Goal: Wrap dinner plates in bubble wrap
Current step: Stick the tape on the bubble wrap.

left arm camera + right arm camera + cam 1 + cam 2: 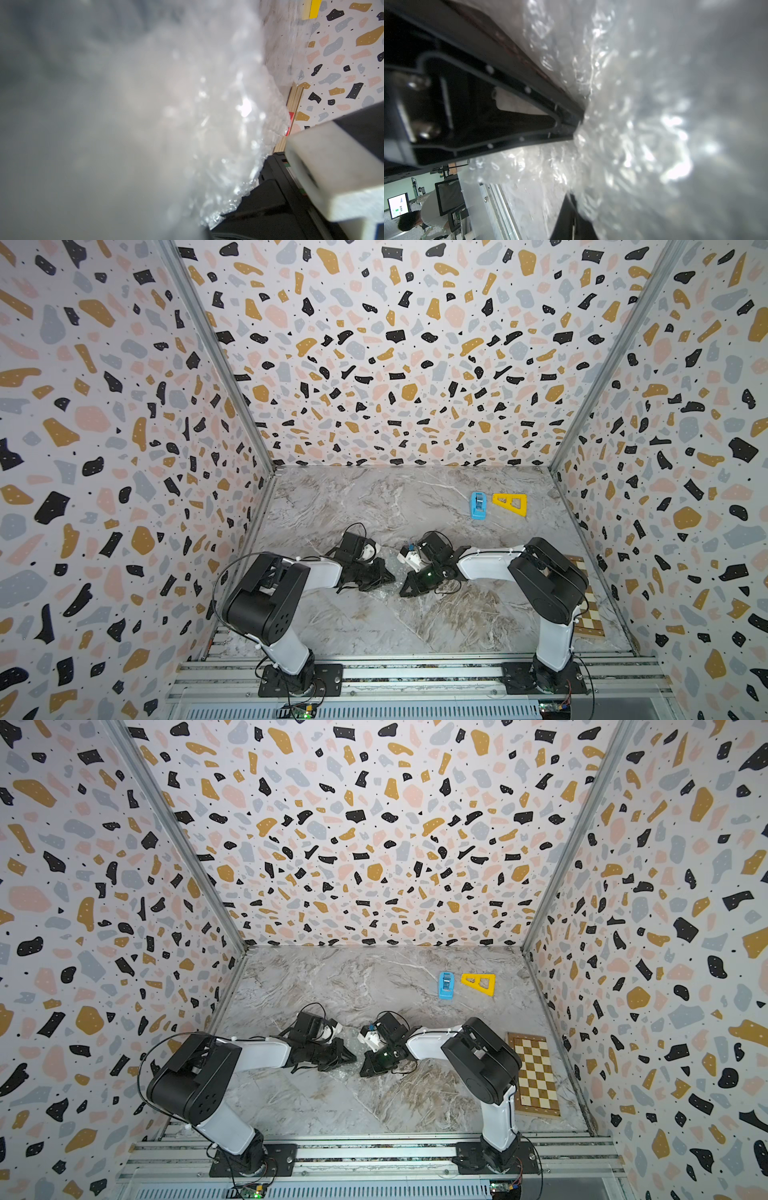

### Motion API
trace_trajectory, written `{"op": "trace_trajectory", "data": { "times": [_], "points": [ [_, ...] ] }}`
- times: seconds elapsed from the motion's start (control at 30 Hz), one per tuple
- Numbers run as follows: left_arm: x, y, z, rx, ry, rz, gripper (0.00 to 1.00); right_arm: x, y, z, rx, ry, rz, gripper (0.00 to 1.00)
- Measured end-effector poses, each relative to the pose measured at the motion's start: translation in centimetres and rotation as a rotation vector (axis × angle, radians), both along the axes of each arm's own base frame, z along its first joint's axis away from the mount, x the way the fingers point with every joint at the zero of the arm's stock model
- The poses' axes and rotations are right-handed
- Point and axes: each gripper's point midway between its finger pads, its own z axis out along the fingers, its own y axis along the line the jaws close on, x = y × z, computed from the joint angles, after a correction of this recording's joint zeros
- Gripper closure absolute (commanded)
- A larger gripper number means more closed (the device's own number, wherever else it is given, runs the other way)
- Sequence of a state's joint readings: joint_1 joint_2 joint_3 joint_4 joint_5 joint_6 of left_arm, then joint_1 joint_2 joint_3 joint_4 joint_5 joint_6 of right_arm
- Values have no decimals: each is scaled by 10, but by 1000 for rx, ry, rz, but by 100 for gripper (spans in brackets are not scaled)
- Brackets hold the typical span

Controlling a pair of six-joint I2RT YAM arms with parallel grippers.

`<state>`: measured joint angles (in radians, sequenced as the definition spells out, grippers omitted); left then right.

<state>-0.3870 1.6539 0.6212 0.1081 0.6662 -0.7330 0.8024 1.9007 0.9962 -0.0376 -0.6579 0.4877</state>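
Right wrist | right jaws pinch bubble wrap [623, 124] | left jaws closed

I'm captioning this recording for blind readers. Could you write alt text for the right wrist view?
Crumpled, glossy bubble wrap fills most of the frame, bunching up where the black right gripper, shut, pinches it. In the far background, out of focus, a person sits near computer screens.

I see the wrap [382, 592] crumpled into a clear, glossy, bubbled bundle lying mid-table [374, 506], toward the near side. It fills both wrist views. The plate stays hidden.
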Motion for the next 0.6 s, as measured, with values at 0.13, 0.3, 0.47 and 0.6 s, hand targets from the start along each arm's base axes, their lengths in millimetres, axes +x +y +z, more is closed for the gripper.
{"op": "trace_trajectory", "data": {
  "times": [0.13,0.3,0.47,0.6],
  "points": [
    [0,1,0,1,-2,3,91,5,1,1,9,-16,-9,93],
    [-1,1,0,4,-3,6,90,7,-4,11,4,-53,-6,93],
    [-1,1,0,4,-4,6,90,9,-3,54,71,-132,5,94],
    [-1,2,1,7,-5,8,90,14,4,67,104,-158,12,94]
  ]
}}
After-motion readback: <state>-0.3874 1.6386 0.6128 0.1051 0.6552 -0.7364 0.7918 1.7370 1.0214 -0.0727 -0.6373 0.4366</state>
